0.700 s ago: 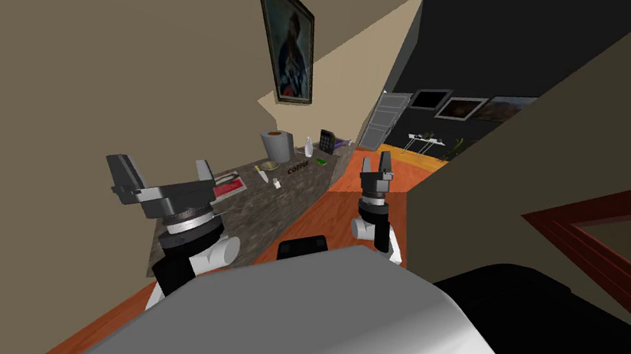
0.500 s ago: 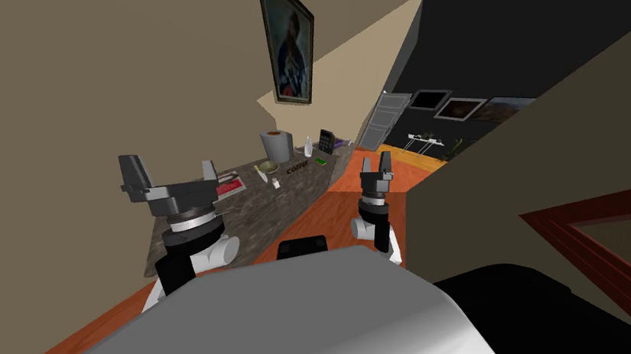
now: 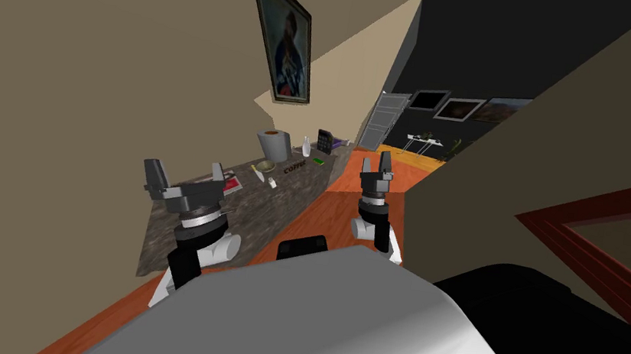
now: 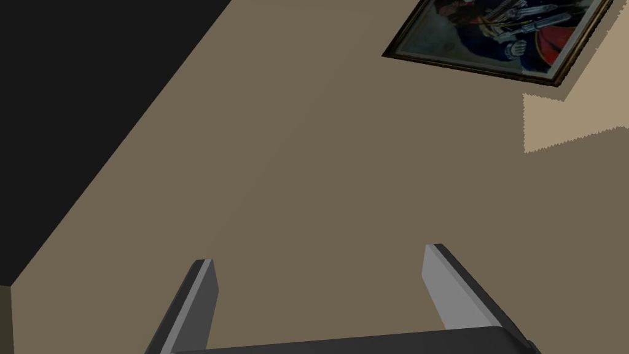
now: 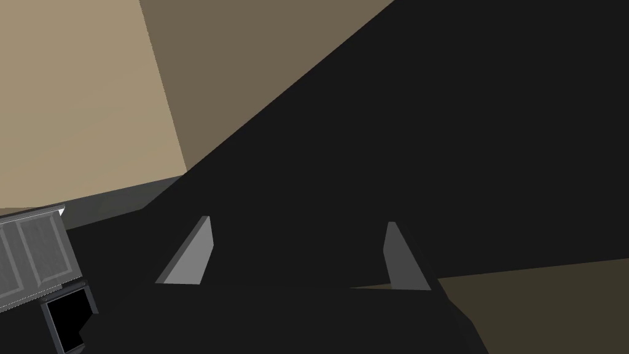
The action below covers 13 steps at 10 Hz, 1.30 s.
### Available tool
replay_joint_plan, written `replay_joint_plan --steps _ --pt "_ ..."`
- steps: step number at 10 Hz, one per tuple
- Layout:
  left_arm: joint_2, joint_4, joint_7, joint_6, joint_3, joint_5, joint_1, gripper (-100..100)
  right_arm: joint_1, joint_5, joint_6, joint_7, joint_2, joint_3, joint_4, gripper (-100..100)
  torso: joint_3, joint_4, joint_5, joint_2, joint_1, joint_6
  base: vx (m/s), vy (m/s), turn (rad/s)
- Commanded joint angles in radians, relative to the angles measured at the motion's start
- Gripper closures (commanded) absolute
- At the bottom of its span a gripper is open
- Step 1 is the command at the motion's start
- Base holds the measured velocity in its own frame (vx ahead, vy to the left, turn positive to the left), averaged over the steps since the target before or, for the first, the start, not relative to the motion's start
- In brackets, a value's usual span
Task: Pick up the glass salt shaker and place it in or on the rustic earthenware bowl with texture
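A long, dark, mottled worktop (image 3: 279,204) runs along a tan wall and away from the robot. About halfway along it, roughly midway between its wall edge and its floor edge, stands the salt shaker (image 3: 271,182), small and pale, upright as far as can be told. Just beside it, toward the worktop's far end, sits the bowl (image 3: 266,167), low and olive-tan. Whether the two touch cannot be told. Further toward the far end stand a grey cylindrical container (image 3: 274,145) and a white bottle (image 3: 306,145), with a small green item (image 3: 319,161) near the floor edge.

The left end effector (image 3: 185,174) hangs over the near part of the worktop, well apart from the shaker, its two fingers spread wide with nothing between them. The right end effector (image 3: 378,163) is raised over the orange-brown floor (image 3: 316,213) beside the worktop, its fingers also spread and holding nothing.
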Motion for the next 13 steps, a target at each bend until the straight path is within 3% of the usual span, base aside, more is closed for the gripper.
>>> replay_joint_plan --steps 1,13 --pt "0.008 0.040 0.015 -0.015 -0.001 0.014 -0.020 -100 0.000 0.000 0.000 0.000 0.000 0.000 0.000 0 0.000 0.000 0.000 0.000 0.000 0.000 -0.011 -0.067 0.013" --pt "0.041 0.322 0.152 -0.090 -0.014 0.147 -0.120 -100 0.000 0.000 0.000 0.000 0.000 0.000 0.000 0 -0.002 -0.001 0.000 -0.004 0.000 0.000 0.019 -0.076 0.027"
